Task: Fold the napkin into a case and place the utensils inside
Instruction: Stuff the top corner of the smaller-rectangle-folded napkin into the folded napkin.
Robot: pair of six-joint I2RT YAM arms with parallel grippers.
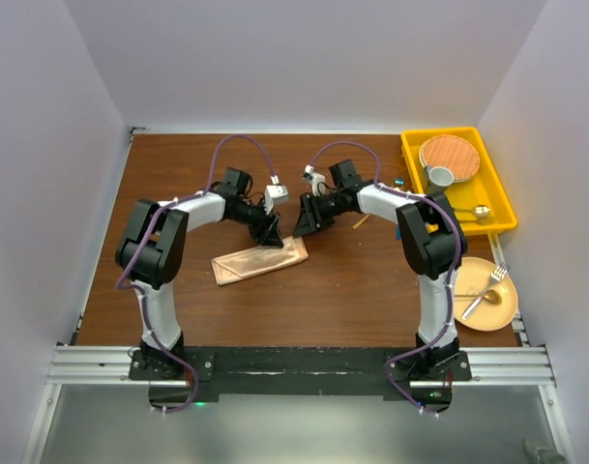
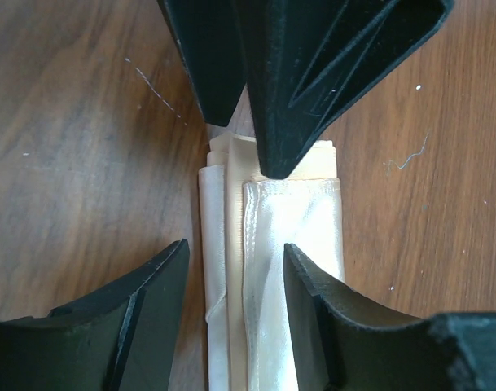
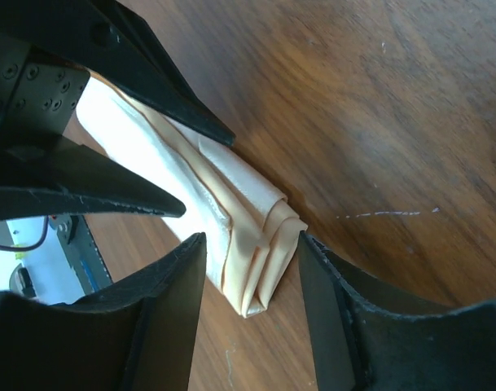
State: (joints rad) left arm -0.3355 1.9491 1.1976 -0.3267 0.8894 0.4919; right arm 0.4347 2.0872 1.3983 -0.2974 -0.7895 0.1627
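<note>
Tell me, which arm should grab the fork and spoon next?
The right arm. The fork and spoon lie on the plate at the table's right side, close to that arm's base. The left arm stands on the other side, beyond the folded case.

A robot test cell in a lab: plain white panels (image 1: pixel 43 145) enclose a wooden table (image 1: pixel 371 280). The left arm (image 1: pixel 159 246) and right arm (image 1: pixel 425 237) are bolted to an aluminium rail (image 1: pixel 91 365). A yellow bin (image 1: pixel 495 184) sits right of the right hand (image 1: pixel 304 227).
</note>
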